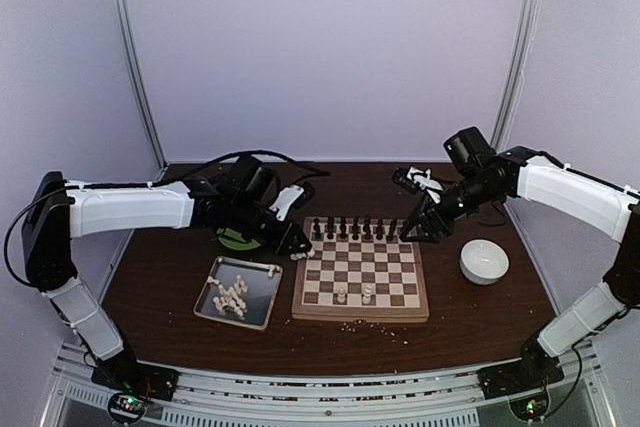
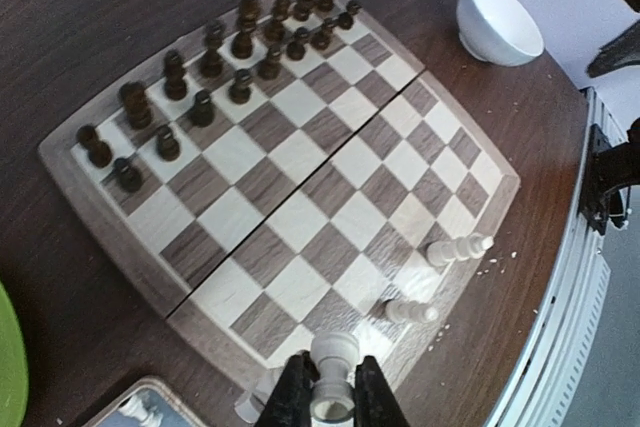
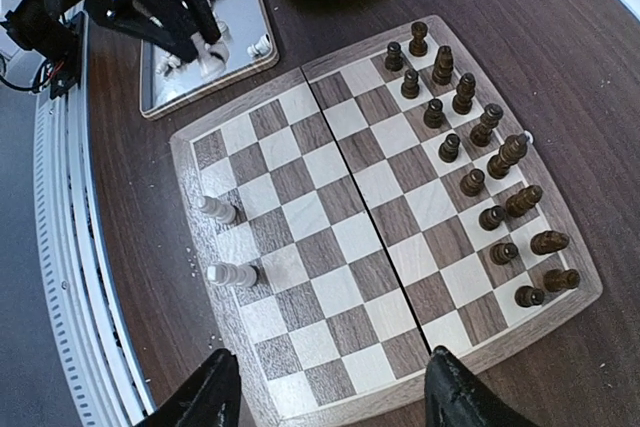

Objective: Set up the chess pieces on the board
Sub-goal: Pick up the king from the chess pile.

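Top: high above near edge, whole brown worktop (image 1: 150, 282)
Wrists: close, from opposite sides
Shared: square checkered wooden chessboard (image 1: 385, 272)

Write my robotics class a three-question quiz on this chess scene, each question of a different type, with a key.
1. True or false: the dark pieces stand in two rows along one edge of the board.
2. What does the left gripper hold? A) a white piece B) a dark piece C) nothing
3. Fill in: ___ white pieces are on the board.
Key: 1 true; 2 A; 3 two.
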Controlling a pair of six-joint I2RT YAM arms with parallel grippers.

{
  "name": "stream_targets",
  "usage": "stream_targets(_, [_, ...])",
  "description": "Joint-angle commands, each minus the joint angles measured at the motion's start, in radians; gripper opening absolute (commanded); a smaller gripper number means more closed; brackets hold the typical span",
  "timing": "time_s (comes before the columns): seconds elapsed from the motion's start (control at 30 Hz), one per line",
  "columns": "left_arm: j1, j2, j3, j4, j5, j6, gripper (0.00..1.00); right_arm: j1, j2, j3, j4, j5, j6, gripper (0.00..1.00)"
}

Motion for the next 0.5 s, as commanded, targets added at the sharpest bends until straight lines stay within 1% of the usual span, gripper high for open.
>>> stream_targets(0.0, [-0.072, 0.024, 0.078, 0.118, 0.056, 0.047, 0.03, 0.008, 0.063, 0.026, 0.021, -0.056, 0.079, 0.63])
stream_targets(0.07, [-0.107, 0.022, 0.104, 0.123, 0.047, 0.098, 0.03, 0.007, 0.11, 0.046, 0.017, -0.09, 0.113, 0.62])
stream_targets(0.27, [-0.173, 0.003, 0.198, 0.078, 0.016, 0.226, 0.03, 0.006, 0.224, 0.126, -0.015, -0.31, 0.217, 0.63])
stream_targets(0.33, [-0.184, -0.008, 0.22, 0.054, 0.024, 0.268, 0.03, 0.005, 0.256, 0.159, -0.035, -0.402, 0.246, 0.65])
stream_targets(0.47, [-0.193, -0.024, 0.262, 0.008, 0.021, 0.319, 0.03, 0.003, 0.333, 0.19, -0.074, -0.611, 0.326, 0.74])
